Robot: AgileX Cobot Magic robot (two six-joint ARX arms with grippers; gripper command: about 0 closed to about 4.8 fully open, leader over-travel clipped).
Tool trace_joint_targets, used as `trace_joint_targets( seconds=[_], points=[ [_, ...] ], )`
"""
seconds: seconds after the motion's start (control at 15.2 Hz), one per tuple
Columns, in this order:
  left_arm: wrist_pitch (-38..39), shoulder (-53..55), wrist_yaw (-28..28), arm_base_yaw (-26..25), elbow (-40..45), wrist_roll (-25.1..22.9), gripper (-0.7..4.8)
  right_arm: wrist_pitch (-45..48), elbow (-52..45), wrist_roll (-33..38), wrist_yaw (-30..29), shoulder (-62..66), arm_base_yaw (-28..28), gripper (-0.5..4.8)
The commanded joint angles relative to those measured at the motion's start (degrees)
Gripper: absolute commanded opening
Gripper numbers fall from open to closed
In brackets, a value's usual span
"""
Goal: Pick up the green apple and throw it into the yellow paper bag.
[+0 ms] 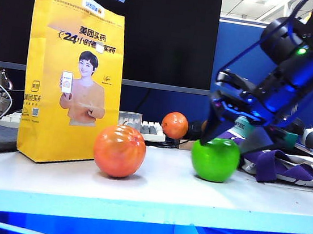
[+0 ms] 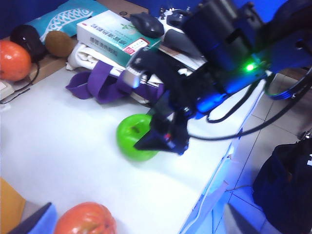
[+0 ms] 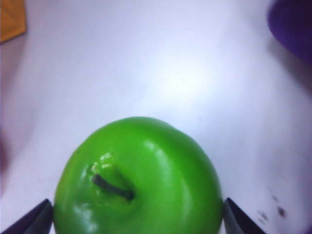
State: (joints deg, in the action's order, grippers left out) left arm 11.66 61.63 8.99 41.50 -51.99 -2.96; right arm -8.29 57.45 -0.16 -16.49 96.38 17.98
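We list, from the left of the exterior view: the yellow paper bag (image 1: 72,78), upright near the desk's (image 1: 153,193) left end, top open. Beside its lower corner, the large orange fruit (image 1: 119,150); bare desk runs from it to the front edge. Behind, the smaller orange fruit (image 1: 174,125) by a keyboard (image 1: 150,130). Right of centre, the green apple (image 1: 215,159) sits on the desk, just left of centre in the left wrist view. The right gripper (image 3: 136,217) straddles it, fingers apart, tips either side, cropped by the frame. The left gripper: we see one dark corner only; it is open. A purple cloth (image 1: 270,165) lies beyond.
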Motion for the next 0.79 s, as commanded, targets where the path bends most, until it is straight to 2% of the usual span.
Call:
trace_joint_targets(
  seconds=[0.07, 0.33, 0.39, 0.46, 0.59, 0.66, 0.72, 0.79],
  points=[
    [-1.05, -0.04, 0.24, 0.04, -0.24, 0.04, 4.79, 0.55, 0.02, -0.57, 1.01, 3.58, 1.86, 4.79],
    [-1.01, -0.02, 0.17, 0.04, -0.24, 0.09, 4.79, 1.99, 0.02, -0.52, 1.55, 5.05, 2.03, 4.79],
    [-0.98, -0.02, -0.17, 0.04, -0.24, 0.07, 4.79, 2.67, 0.04, -0.50, 1.53, 4.96, 2.03, 3.62],
    [-0.96, -0.02, -0.48, 0.04, -0.24, 0.04, 4.79, 3.26, 0.04, -0.48, 1.55, 4.96, 2.03, 2.13],
    [-0.96, -0.02, -2.58, 0.04, -0.24, -0.02, 4.79, 3.50, 0.09, 0.02, 1.33, 4.94, 2.03, 2.09],
    [-1.01, -0.02, -2.82, 0.02, -0.24, -0.17, 4.79, 3.02, 0.46, 0.13, 1.07, 4.94, 1.95, 1.88],
    [-1.14, -0.02, -2.93, -0.07, -0.24, -0.26, 4.79, 1.20, 2.16, 0.13, 1.09, 4.90, 1.88, 1.43],
    [-1.18, -0.04, -3.87, -0.11, -0.24, -0.48, 4.79, 0.33, 4.20, 0.11, 0.87, 4.63, 1.88, 1.44]
  ],
)
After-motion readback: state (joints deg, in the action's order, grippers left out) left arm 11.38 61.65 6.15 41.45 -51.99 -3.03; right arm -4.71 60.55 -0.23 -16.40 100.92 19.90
